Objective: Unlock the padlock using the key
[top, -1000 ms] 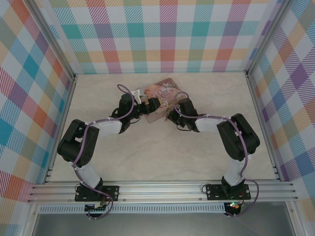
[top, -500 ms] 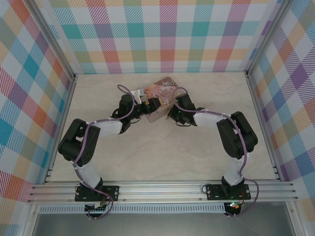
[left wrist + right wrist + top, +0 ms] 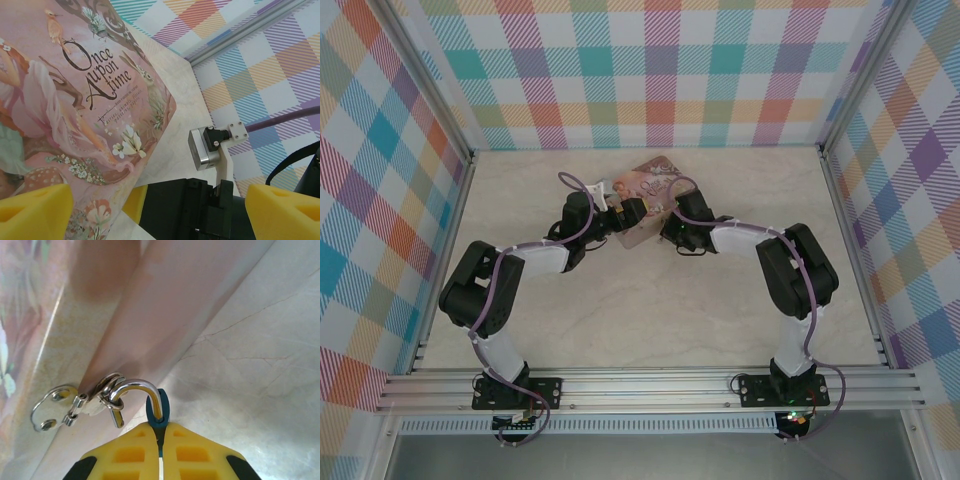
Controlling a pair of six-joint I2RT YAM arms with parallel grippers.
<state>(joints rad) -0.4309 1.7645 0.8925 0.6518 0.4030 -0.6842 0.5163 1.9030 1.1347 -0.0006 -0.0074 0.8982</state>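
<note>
My right gripper (image 3: 161, 450) is shut on the teal-blue padlock (image 3: 158, 411); just the top of its body pokes out between the yellow fingers. The silver shackle (image 3: 134, 387) arches to the left and hooks through a small ring on the metal hasp (image 3: 55, 410) of the pink picture-printed box (image 3: 75, 100). One shackle end hangs free of the body. My left gripper (image 3: 157, 212) is open, its yellow fingers (image 3: 32, 212) wide apart beside the box's edge. From above, both grippers meet at the box (image 3: 645, 195). The key is hidden.
The box lies tilted on the marble-patterned table (image 3: 620, 320), near the back wall. The right arm's black wrist and its silver camera (image 3: 205, 147) sit between my left fingers. Checked walls and aluminium rails (image 3: 650, 385) enclose the table.
The right wrist has shifted slightly left and farther back, closer to the box. The left arm has not moved.
</note>
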